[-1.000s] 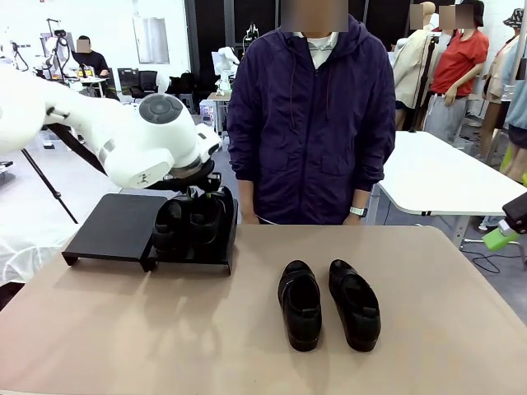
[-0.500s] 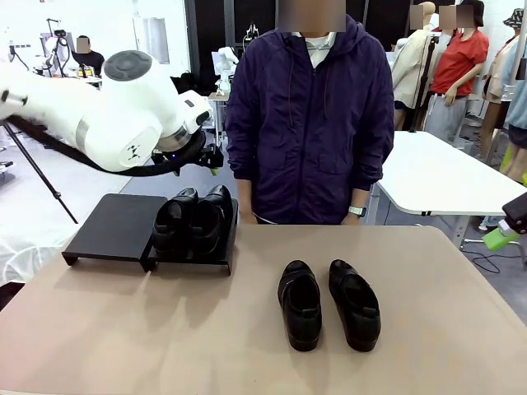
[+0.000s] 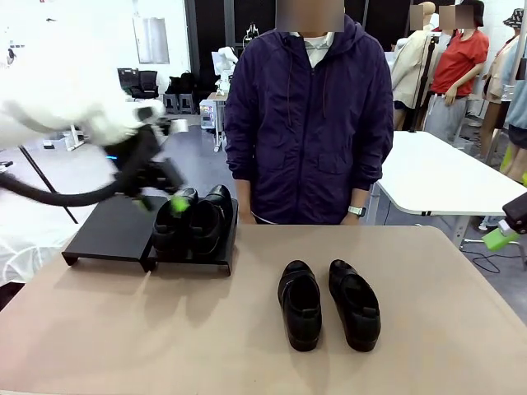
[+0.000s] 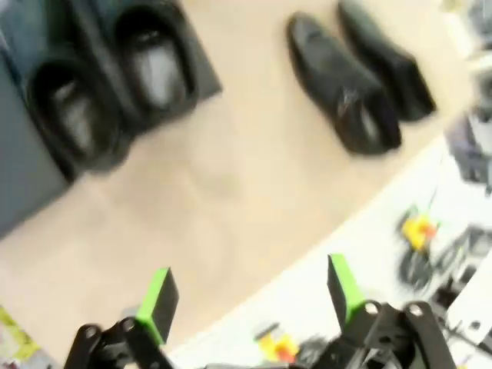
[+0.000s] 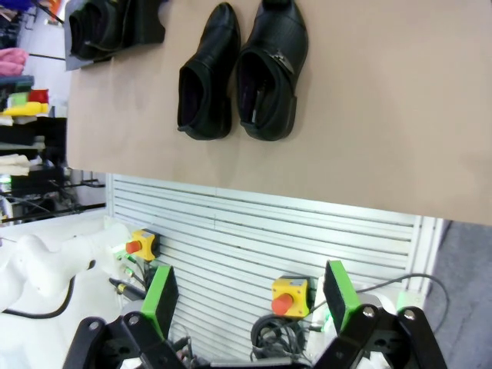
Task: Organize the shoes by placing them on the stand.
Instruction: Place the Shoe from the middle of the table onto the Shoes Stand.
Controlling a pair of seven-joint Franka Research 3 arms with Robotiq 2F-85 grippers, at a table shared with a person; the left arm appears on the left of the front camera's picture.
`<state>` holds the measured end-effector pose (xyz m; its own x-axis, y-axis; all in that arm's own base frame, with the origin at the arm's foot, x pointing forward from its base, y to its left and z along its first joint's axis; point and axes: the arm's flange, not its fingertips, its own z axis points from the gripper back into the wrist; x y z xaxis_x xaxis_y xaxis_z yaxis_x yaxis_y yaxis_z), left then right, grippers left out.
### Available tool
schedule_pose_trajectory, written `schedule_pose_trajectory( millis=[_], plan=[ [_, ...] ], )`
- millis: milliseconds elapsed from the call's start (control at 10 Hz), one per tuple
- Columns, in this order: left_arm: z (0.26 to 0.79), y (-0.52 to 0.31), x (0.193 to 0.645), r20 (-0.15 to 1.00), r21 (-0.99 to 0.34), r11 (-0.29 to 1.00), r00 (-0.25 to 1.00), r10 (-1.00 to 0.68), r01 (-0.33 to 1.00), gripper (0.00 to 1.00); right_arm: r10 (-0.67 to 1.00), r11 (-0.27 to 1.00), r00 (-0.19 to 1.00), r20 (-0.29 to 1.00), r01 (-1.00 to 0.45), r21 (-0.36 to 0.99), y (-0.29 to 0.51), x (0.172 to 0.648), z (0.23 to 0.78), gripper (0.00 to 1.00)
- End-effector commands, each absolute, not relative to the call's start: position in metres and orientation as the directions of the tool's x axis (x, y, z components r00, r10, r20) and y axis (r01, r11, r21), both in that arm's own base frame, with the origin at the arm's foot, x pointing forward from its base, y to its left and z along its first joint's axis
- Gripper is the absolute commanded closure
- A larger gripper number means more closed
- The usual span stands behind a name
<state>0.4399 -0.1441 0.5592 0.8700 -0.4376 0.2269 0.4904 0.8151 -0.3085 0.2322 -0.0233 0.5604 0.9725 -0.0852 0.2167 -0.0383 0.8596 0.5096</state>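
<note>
As 2 shoes [image 3: 194, 220] fill the stand's [image 3: 111, 228] right platform, 2 others [image 3: 301, 306] lie apart.

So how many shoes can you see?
4. The left stand shoe and right stand shoe sit together on the right platform of the stand. The left table shoe and right table shoe lie side by side on the table. None seem hidden.
</note>
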Motion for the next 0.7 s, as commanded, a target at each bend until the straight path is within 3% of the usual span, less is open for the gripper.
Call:
schedule_pose_trajectory(
  millis=[0,100,200,400,600],
  plan=[
    [0.581,-0.07,0.409,0.204,-0.271,0.788,0.833,-0.515,0.553,0.0,-0.071,0.853,0.97,0.232,-0.061,0.519,-0.024,0.233,0.562,0.0],
    [0.586,-0.037,0.383,0.254,-0.324,0.787,0.85,-0.462,0.524,0.0,-0.071,0.853,0.97,0.232,-0.061,0.519,-0.024,0.233,0.562,0.0],
    [0.583,-0.003,0.353,0.271,-0.367,0.861,0.925,-0.264,0.353,0.0,-0.071,0.853,0.97,0.232,-0.061,0.519,-0.024,0.233,0.562,0.0],
    [0.564,0.04,0.273,0.338,-0.475,0.863,0.941,-0.003,0.174,0.0,-0.071,0.853,0.97,0.232,-0.061,0.519,-0.024,0.233,0.562,0.0],
    [0.536,0.043,0.233,0.369,-0.519,0.846,0.924,0.095,0.12,0.0,-0.071,0.853,0.97,0.232,-0.061,0.519,-0.024,0.233,0.562,0.0]
  ],
)
